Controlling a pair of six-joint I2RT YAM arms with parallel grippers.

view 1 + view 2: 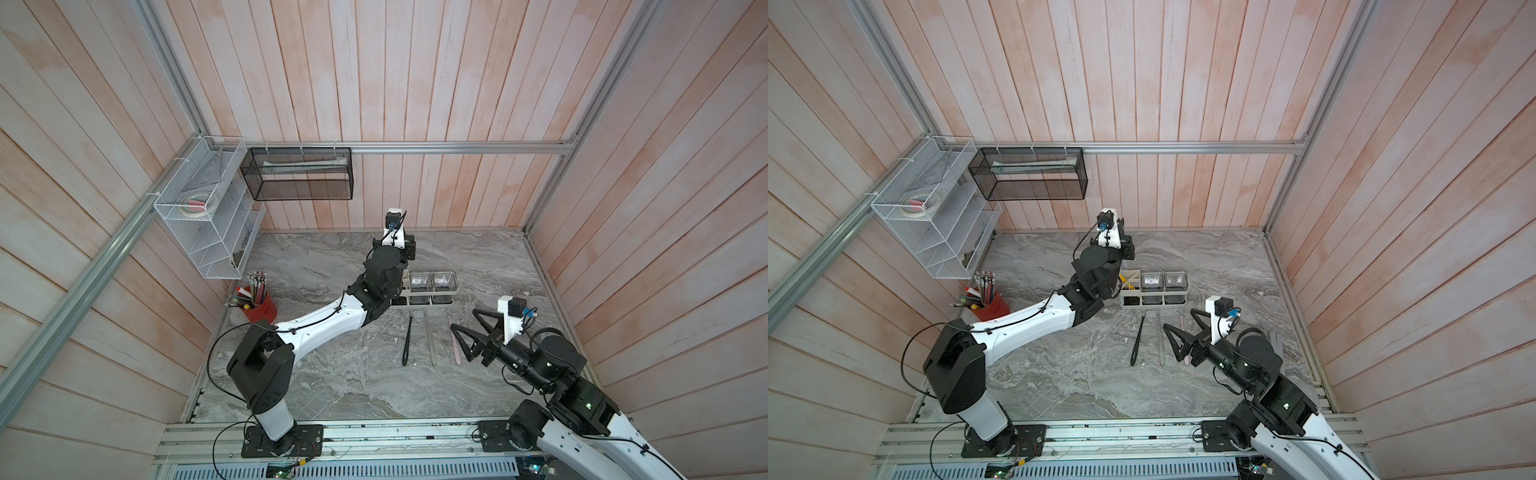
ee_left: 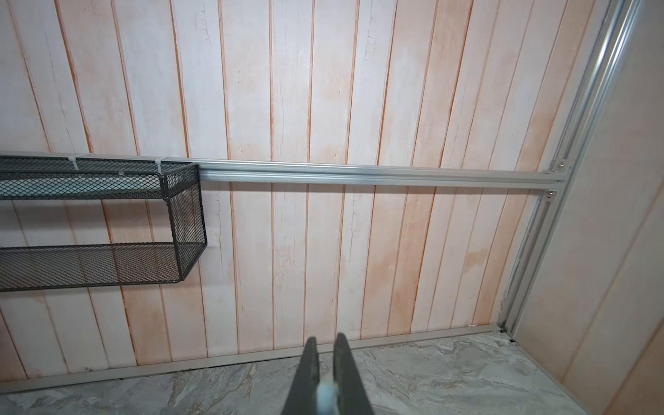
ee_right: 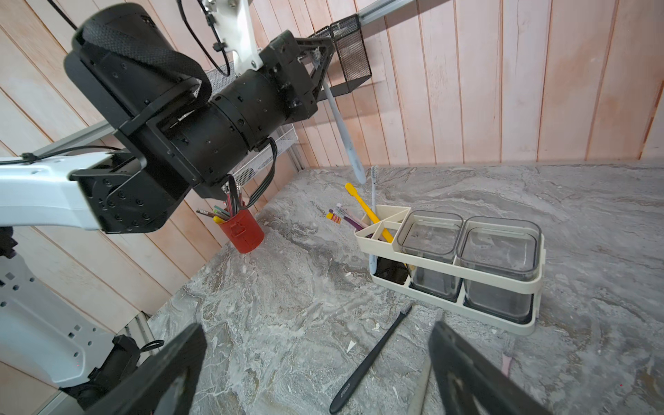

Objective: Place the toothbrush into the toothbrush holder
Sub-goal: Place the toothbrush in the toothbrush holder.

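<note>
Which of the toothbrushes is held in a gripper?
The pale blue-grey toothbrush, hanging from the shut left gripper. The black toothbrush lies flat on the table; the yellow toothbrush sits in the toothbrush holder.

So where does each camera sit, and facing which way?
Top views: high over the front, looking down on the grey marbled tabletop; left arm and right arm show.
Left wrist: on left arm, facing the plank back wall; left claw shows, shut on a pale plastic toothbrush.
Right wrist: on right arm, facing the cream-white plastic toothbrush holder; open right claw shows.
Shared: both wrist views show the black mesh basket.
</note>
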